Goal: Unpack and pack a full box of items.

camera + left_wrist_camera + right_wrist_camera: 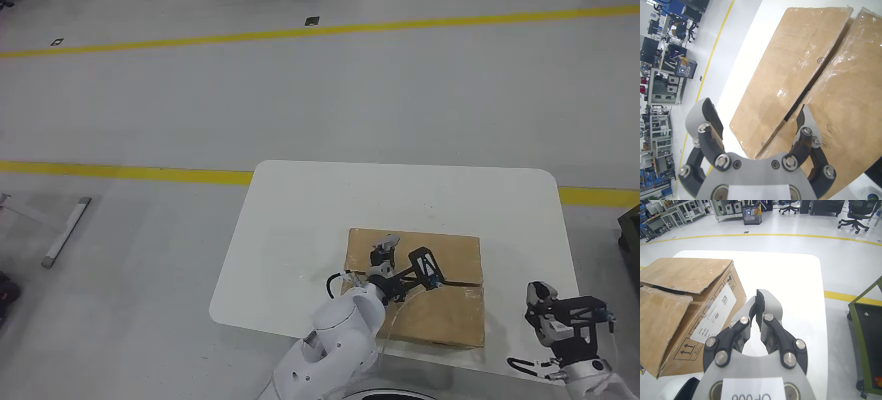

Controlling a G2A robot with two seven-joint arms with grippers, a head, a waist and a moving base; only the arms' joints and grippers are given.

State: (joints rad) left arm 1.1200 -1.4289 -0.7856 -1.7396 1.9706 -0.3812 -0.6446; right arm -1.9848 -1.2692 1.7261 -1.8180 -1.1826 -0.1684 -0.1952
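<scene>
Cardboard box (450, 318) sits lower centre on the white surface (300, 220); left pincer (755, 110) gapes wide over its flaps (791, 66) (slightly parted), right pincer (758, 302) closed, empty.

Top view looks down on the white rounded desk (300, 200); both wrist views, close in, share the brown cardboard box (455, 255), at 5 o'clock: left from above, right sidelong.

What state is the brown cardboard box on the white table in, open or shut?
Shut, not sealed: the brown cardboard box has both top flaps folded down, with a narrow dark gap between them.
</scene>
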